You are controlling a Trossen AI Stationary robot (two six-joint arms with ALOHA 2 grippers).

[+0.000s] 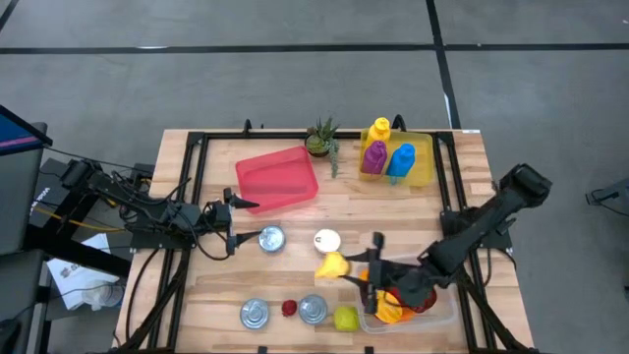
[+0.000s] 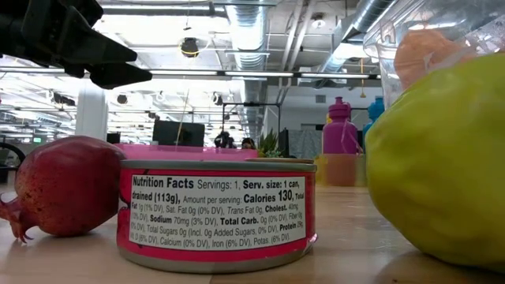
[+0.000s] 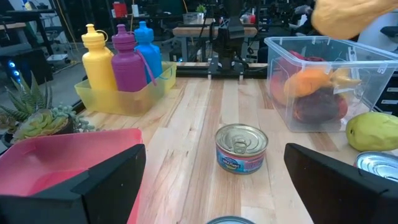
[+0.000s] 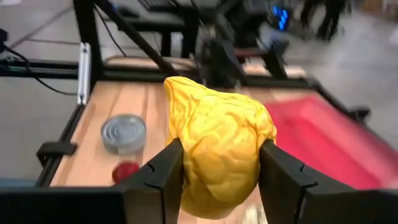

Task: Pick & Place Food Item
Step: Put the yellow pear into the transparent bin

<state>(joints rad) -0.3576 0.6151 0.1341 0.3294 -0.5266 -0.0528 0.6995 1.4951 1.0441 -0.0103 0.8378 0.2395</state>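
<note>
While left hand (image 1: pixel 234 224) gapes empty, right hand (image 4: pixel 217 163) clamps yellow food (image 4: pixel 214 143)

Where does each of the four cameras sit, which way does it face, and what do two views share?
High view: overhead, looking straight down; both arms show.
Low view: table height, past the labelled can into the room; a dark arm overhead.
Left wrist view: behind the open left gripper, facing the clear bin.
Right wrist view: behind the right gripper, clamping the yellow food item.
Shared: that item also appears from overhead.
</note>
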